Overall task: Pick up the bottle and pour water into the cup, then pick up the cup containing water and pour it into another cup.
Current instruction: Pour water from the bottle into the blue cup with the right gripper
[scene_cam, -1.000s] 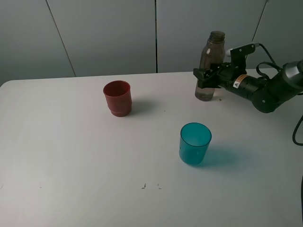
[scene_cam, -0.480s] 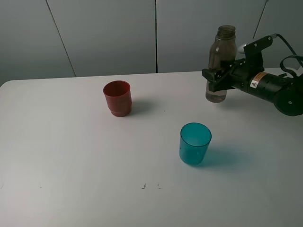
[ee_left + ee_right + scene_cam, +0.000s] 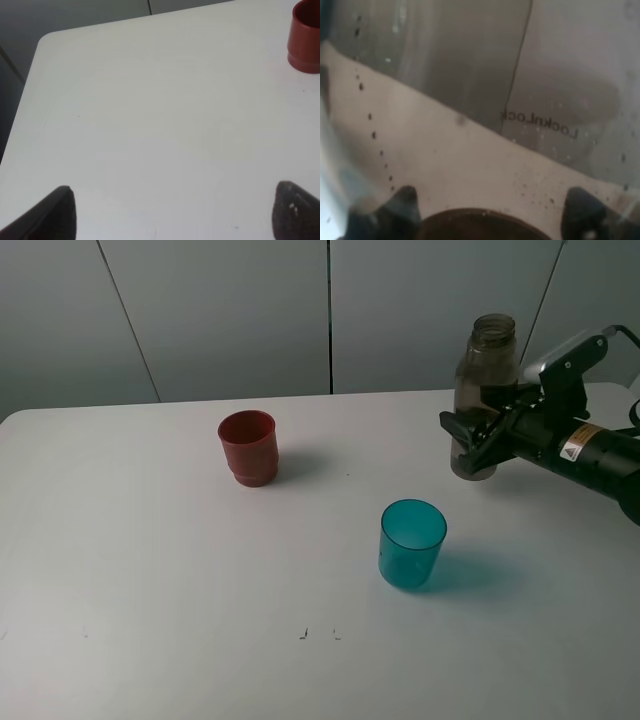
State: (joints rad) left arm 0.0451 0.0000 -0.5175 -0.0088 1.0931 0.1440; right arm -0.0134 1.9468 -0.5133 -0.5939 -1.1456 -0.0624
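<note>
Bottle [image 3: 486,380] risen and shifted right, right hand [image 3: 478,436] clamped on it, left hand [image 3: 175,215] with fingers apart

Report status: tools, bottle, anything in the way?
Right tool shut on bottle, upright, uncapped. Left tool open, over table. Nothing between bottle and teal cup.
</note>
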